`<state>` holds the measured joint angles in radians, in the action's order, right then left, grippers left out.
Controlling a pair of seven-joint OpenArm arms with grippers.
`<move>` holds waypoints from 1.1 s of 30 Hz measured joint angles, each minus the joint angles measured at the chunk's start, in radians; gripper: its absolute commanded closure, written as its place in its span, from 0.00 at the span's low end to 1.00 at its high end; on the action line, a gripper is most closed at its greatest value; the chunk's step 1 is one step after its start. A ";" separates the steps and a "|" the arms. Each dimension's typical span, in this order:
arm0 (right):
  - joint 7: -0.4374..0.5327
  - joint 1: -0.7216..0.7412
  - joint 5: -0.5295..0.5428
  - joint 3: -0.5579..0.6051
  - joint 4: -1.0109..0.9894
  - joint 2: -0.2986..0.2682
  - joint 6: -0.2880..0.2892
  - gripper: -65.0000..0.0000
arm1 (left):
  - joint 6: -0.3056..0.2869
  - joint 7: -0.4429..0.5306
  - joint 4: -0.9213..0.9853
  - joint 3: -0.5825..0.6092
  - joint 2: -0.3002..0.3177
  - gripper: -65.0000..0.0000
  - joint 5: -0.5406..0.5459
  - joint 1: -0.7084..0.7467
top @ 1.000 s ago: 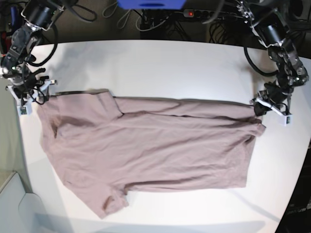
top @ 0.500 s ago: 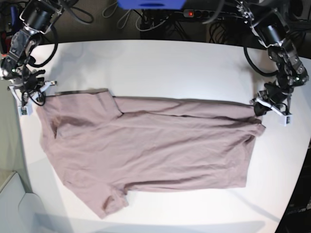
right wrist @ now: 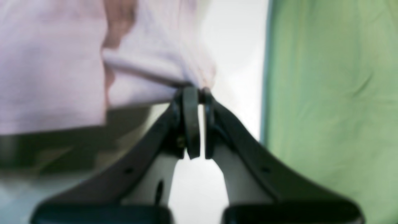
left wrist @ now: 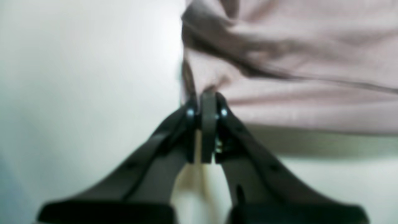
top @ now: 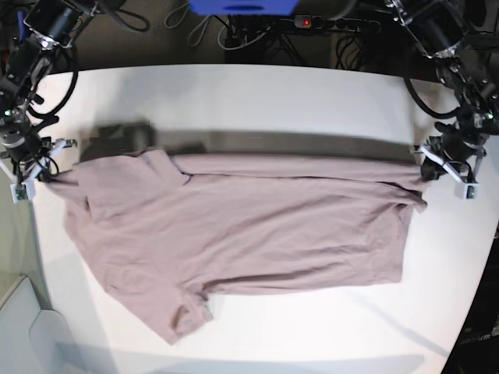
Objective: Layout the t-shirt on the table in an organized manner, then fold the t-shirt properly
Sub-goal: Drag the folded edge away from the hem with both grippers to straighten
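A mauve t-shirt is stretched across the white worktop, its far edge raised; the left end effector and right end effector each pinch a corner shut; uneven pulling could slip a corner free.

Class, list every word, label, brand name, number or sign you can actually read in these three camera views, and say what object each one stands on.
None can be read.
Dusty mauve cloth t-shirt: plain, no print or visible label.
Large white smooth-topped table: bare of markings.
Blue object at the top edge of the base view: no text visible.
Black power strip behind the table: any marking is too small to read.
Both wrist views are blurred and show no lettering.
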<state>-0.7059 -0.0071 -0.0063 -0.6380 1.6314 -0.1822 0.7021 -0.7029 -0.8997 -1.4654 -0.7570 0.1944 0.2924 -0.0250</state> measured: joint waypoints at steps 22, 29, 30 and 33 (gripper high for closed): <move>-0.104 0.030 -0.001 0.115 0.031 -0.060 0.005 1.00 | 0.001 -0.228 0.034 0.000 0.039 1.00 -0.004 -0.121; -0.095 -0.126 0.012 0.080 0.130 -0.042 0.007 1.00 | 0.001 -0.224 -0.045 0.000 0.037 1.00 0.002 0.005; -0.095 -0.146 0.010 0.064 0.134 -0.036 0.006 1.00 | 0.000 -0.223 -0.046 0.000 0.035 1.00 0.006 0.021; -0.095 -0.185 0.015 0.016 0.133 -0.027 0.008 1.00 | 0.000 -0.223 -0.046 0.000 0.035 1.00 0.007 0.062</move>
<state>-0.8013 -0.1921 0.0086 -0.6220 1.7645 -0.2096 0.7101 -0.7033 -1.1229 -1.5112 -0.7570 0.2295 0.2993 0.0368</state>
